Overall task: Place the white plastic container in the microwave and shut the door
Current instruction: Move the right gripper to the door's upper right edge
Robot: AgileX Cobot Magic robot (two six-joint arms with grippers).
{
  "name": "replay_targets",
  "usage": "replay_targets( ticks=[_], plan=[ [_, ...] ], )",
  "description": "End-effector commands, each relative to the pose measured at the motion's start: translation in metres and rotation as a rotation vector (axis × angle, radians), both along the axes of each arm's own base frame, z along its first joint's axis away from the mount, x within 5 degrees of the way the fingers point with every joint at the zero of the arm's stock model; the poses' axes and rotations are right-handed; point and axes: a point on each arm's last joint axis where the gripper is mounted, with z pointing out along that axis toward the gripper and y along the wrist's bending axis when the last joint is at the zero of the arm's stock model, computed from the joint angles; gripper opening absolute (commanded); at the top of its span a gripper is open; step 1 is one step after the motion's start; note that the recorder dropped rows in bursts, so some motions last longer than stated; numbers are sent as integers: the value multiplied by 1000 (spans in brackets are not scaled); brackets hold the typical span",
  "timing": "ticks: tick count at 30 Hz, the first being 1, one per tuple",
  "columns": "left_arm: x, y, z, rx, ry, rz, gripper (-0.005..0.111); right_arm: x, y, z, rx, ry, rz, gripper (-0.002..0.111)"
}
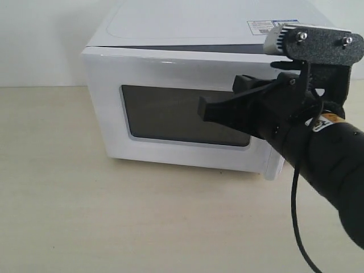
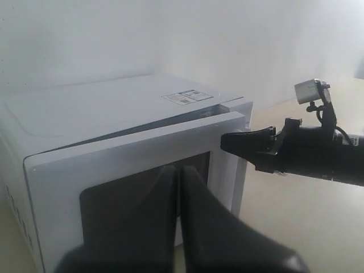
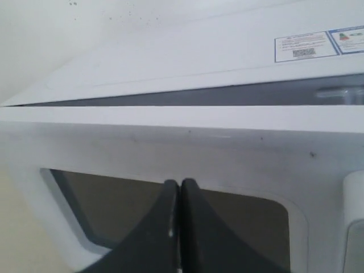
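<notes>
Well, I see a plain white wall (image 1: 45, 40) behind my pale bench (image 1: 85, 216), where the microwave (image 1: 182, 23) sits. Its door (image 1: 170, 68) stands slightly ajar. Right jaws are pinched together near its front; left jaws likewise.

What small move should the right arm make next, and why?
Probably press the shut right gripper forward against the door. A dark gap shows between the door's top edge and the microwave, so the door looks not fully latched. The container is not in view.
</notes>
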Motion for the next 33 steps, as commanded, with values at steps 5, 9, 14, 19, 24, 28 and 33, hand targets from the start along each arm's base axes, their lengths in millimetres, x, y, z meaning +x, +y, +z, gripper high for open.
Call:
replay_targets(
  ticks=[5,9,14,19,24,28,33],
  plan=[
    [1,1,-4,-44,14,13,4,11,2,-15,-44,-68,-86,0],
    [1,1,-4,-44,15,12,4,14,2,-19,-41,-92,-120,0],
    [1,1,-4,-44,15,12,4,16,1,-22,-51,-123,-154,0],
    [0,0,-4,-42,18,6,4,18,0,-24,-60,-141,-174,0],
    [0,0,-4,-42,18,6,4,19,-1,-23,-59,-158,-188,0],
    [0,0,-4,-42,18,6,4,28,-8,-26,-52,-89,-198,0],
    [0,0,-4,-40,20,2,4,35,-14,-25,-49,-78,-222,0]
  ],
)
